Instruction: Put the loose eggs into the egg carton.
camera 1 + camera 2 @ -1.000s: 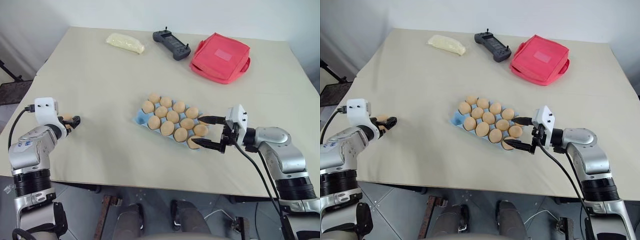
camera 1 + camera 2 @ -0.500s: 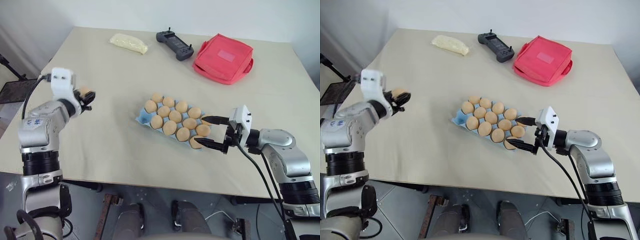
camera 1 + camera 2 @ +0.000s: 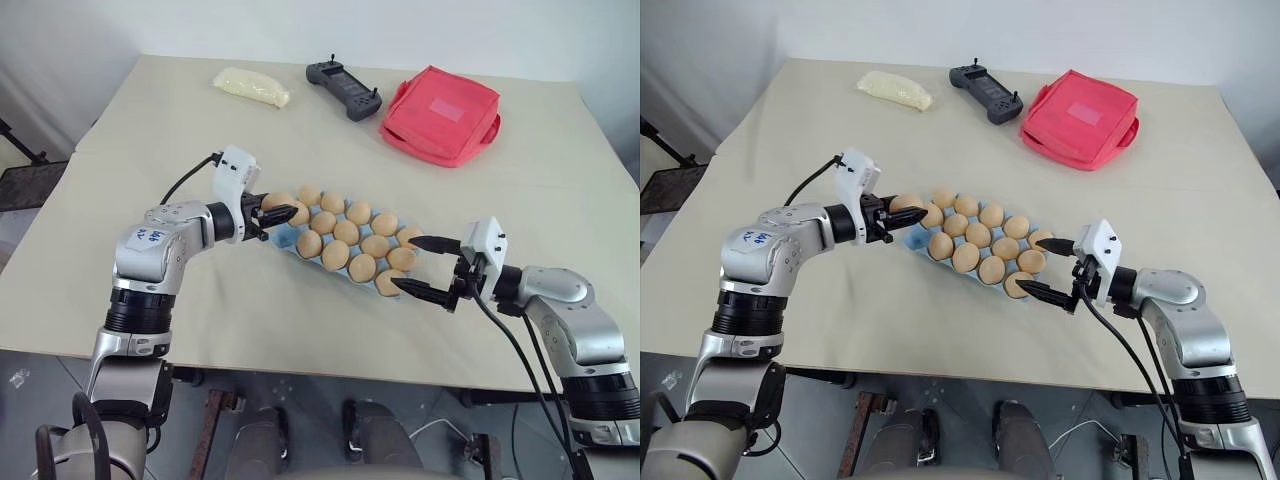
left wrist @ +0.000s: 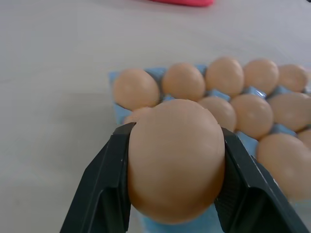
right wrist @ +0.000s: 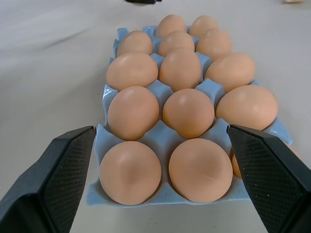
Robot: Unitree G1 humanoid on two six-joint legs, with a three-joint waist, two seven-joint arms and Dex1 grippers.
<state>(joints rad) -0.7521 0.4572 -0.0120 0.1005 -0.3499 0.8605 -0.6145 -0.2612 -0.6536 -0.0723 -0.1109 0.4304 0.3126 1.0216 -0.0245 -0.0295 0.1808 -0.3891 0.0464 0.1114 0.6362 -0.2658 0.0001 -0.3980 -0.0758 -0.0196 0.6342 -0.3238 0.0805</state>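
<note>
The light blue egg carton [image 3: 283, 239] lies mid-table with several tan-orange eggs [image 3: 347, 232] in its cups. My left gripper [image 3: 290, 212] is shut on one loose egg [image 4: 176, 165] and holds it just above the carton's left end [image 4: 118, 110]. At the carton's right end, my right gripper [image 3: 404, 262] stands open and level, one finger on each side of that end [image 5: 99, 141]. Nothing is between its fingers [image 5: 53, 179].
At the back of the table lie a pale yellow packet [image 3: 250, 87], a black controller [image 3: 343, 88] and a red fabric pouch [image 3: 440, 115]. The table's front edge runs just below both arms.
My left gripper has carried its egg from the table's left side rightwards and a little up, to the carton's left end. The right gripper has stayed open in place.
</note>
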